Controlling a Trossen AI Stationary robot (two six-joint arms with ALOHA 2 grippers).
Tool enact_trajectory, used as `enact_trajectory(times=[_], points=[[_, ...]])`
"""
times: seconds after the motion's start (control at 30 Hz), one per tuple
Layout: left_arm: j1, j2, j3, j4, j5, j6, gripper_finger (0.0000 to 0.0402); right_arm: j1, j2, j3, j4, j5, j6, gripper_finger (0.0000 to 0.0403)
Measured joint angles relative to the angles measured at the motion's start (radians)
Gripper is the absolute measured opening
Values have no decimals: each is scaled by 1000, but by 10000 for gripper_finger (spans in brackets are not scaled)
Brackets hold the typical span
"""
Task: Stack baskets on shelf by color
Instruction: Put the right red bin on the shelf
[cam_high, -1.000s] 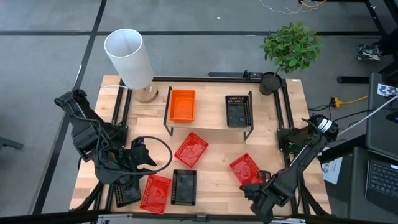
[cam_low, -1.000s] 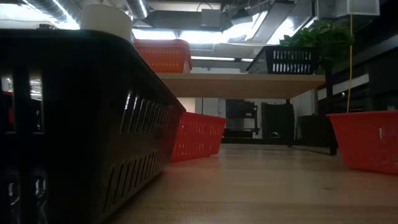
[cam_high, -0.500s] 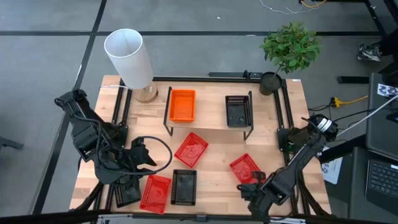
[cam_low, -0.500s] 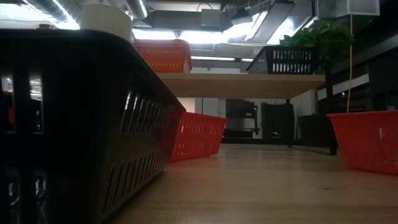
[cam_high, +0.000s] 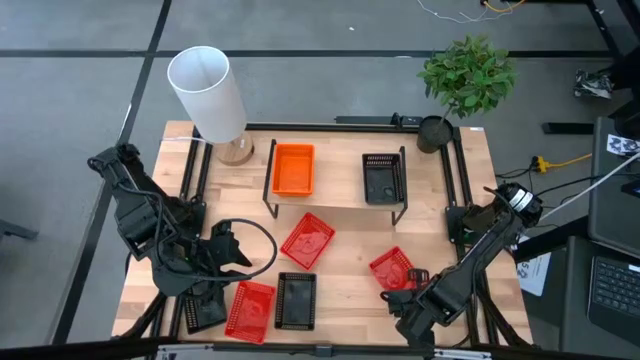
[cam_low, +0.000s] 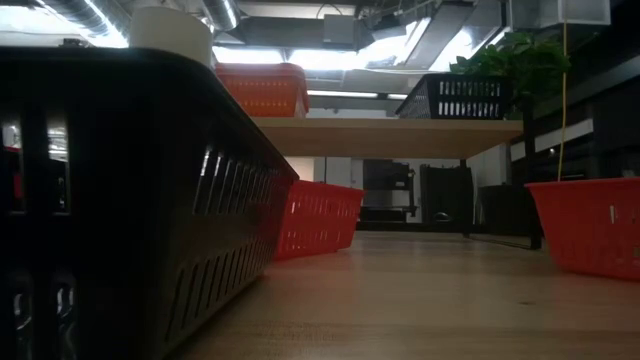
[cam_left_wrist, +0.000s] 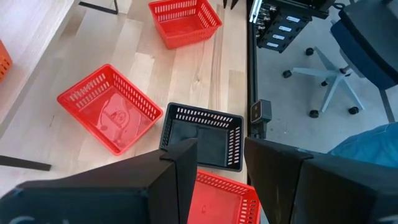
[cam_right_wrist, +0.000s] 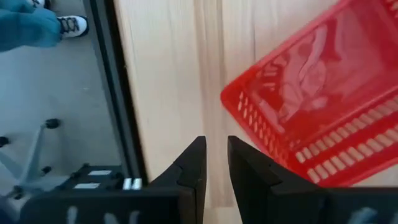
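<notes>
Right gripper (cam_high: 412, 281) hovers at the near corner of a red basket (cam_high: 391, 267) in front of the shelf (cam_high: 335, 207), fingers nearly closed and empty, probably lining up a grab; left gripper (cam_high: 222, 252) waits, slightly open

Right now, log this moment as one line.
left gripper: open, idle | right gripper: empty, beside red basket | shelf: orange basket, black basket

Orange basket (cam_high: 293, 169), black basket (cam_high: 383, 178) on shelf (cam_high: 335, 208); others below.

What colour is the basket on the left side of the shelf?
Orange; the orange plastic mesh basket shows best in the high view.
</notes>
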Motion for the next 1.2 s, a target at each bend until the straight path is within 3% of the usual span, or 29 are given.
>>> enact_trajectory(times=[0.4, 0.97, 1.07, 1.2], points=[[0, 0, 0, 0, 0, 1, 125, 0, 0, 0, 47, 91, -10, 65], [0, 0, 0, 0, 1, 1, 125, 1, 0, 1, 40, 112, -18, 68], [0, 0, 0, 0, 0, 1, 125, 1, 0, 1, 22, 114, 1, 93], [0, 0, 0, 0, 0, 1, 125, 1, 0, 1, 31, 121, -40, 160]])
